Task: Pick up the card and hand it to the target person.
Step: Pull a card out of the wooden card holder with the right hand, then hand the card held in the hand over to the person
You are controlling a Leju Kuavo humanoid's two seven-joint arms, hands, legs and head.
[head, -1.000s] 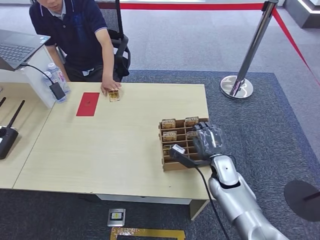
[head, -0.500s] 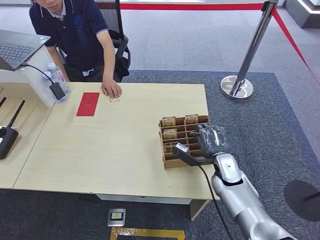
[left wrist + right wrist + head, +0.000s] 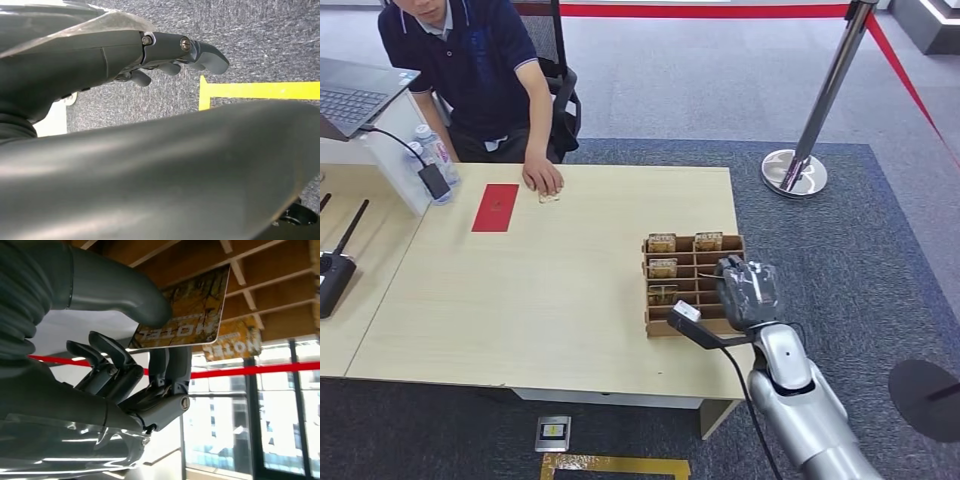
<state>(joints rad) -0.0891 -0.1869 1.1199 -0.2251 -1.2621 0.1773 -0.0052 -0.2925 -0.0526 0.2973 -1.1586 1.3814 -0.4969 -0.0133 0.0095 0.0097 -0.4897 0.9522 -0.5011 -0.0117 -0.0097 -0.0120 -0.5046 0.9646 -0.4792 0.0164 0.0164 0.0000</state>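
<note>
In the right wrist view a yellow card (image 3: 188,310) printed HOTEL is pinched between the thumb and fingers of my right hand (image 3: 124,375), close to the slots of the wooden card box (image 3: 264,280). From the head view, my right hand (image 3: 745,290) hovers at the near right corner of that box (image 3: 652,325), hiding the held card. Other cards (image 3: 662,243) stand in the box's far slots. The person (image 3: 471,60) sits at the table's far left, a hand (image 3: 543,178) resting flat on the table. My left hand (image 3: 113,55) hangs over the carpet, fingers apart and holding nothing.
A red envelope (image 3: 495,208) lies near the person's hand. Water bottles (image 3: 433,155), a laptop (image 3: 354,95) and a black device (image 3: 335,270) sit at the left. A barrier post (image 3: 803,130) with red tape stands at the back right. A black cable (image 3: 712,335) runs by my right wrist.
My right hand has drawn back slightly toward me and to the right at the box. The person's hand has slid over the small card lying on the table.
</note>
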